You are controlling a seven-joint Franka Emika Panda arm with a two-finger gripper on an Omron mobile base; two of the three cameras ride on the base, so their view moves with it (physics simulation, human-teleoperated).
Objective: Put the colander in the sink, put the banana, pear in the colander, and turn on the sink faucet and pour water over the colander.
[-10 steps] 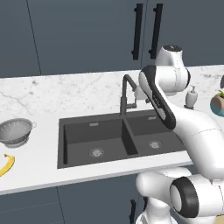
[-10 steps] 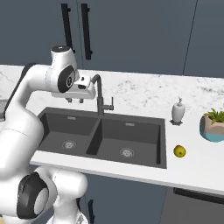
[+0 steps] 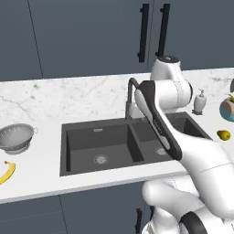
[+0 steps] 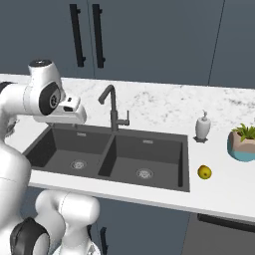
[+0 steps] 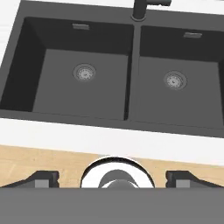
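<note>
With your hand (image 5: 113,178) open, take the light, stiff metal colander (image 3: 16,136) by its thin rim, at nine o'clock of the sink (image 3: 82,146).

1. A white marble-patterned counter (image 4: 164,107) spreads out beneath and ahead of the tool and far out to both of its sides.
2. A small white soap dispenser (image 4: 202,126) stands upright on that counter, well off to the tool's right.
3. A teal pot with a green plant (image 4: 243,142) sits farther right than the dispenser, near it but apart.
4. Dark blue cabinet doors (image 3: 91,39) with two black vertical handles (image 4: 86,36) rise beyond the tool.
5. Pale wooden floor (image 5: 39,157) lies below the tool, in front of the counter's edge.
</note>
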